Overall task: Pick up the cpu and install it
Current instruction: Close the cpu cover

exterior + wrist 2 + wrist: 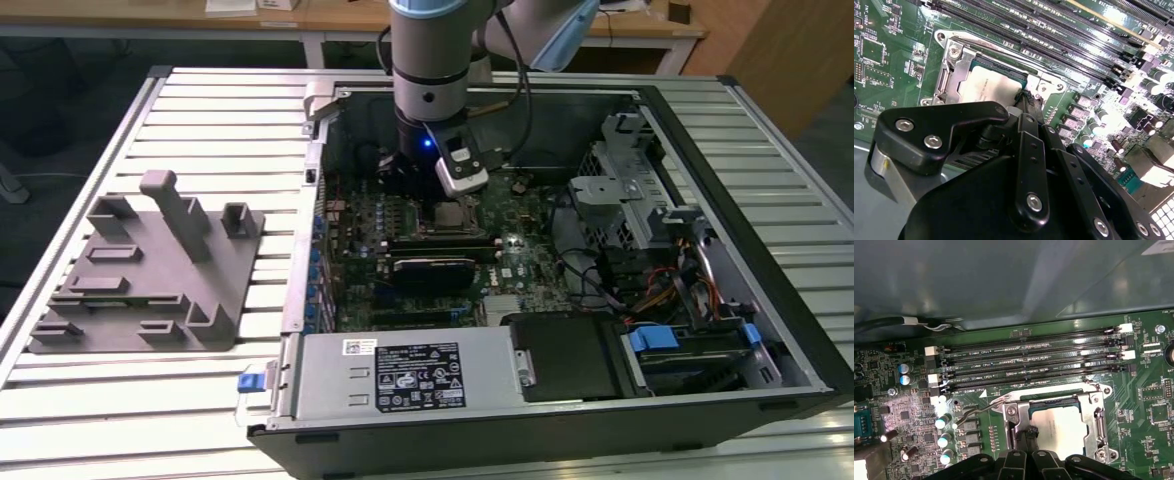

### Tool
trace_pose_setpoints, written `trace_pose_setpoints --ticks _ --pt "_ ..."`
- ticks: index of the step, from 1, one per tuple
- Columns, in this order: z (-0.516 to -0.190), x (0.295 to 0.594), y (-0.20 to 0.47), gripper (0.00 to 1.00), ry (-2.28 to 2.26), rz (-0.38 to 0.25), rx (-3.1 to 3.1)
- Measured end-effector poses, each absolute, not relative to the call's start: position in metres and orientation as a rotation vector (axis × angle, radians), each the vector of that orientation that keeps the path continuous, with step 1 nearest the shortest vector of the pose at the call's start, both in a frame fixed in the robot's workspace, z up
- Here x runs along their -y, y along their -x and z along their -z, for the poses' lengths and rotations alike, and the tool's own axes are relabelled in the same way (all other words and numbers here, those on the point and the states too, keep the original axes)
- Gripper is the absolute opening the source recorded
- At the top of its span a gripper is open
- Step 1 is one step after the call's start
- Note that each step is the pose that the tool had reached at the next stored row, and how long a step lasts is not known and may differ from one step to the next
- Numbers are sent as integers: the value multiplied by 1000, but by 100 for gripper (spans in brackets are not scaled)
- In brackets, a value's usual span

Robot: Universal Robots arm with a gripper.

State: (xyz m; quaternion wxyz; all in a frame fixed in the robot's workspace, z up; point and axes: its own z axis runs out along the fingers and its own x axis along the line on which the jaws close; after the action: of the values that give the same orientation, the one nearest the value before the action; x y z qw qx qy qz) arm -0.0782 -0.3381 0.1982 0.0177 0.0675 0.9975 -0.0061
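The cpu (1059, 427) (989, 87), a flat silvery-beige square, lies level inside the metal-framed socket (1098, 416) (948, 67) on the green motherboard. In both wrist views my gripper (1026, 435) (1026, 100) is low over the socket. Its black fingers are shut together, with the tips at one edge of the cpu. I cannot tell whether they touch it. In the exterior view the gripper (434, 200) hangs straight down inside the open computer case, above the socket (454, 215).
Several black memory slots (1029, 365) run beside the socket, and capacitors (944, 422) stand near it. The case wall (747, 230), drive cage (614, 190) and power supply (400, 375) surround the board. A grey fixture block (147, 265) stands on the slatted table at the exterior view's left.
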Motion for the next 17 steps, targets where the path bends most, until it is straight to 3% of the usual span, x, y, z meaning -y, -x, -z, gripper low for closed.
trace_pose_setpoints --ticks 17 --pt "-198 341 78 11 -210 19 -3099"
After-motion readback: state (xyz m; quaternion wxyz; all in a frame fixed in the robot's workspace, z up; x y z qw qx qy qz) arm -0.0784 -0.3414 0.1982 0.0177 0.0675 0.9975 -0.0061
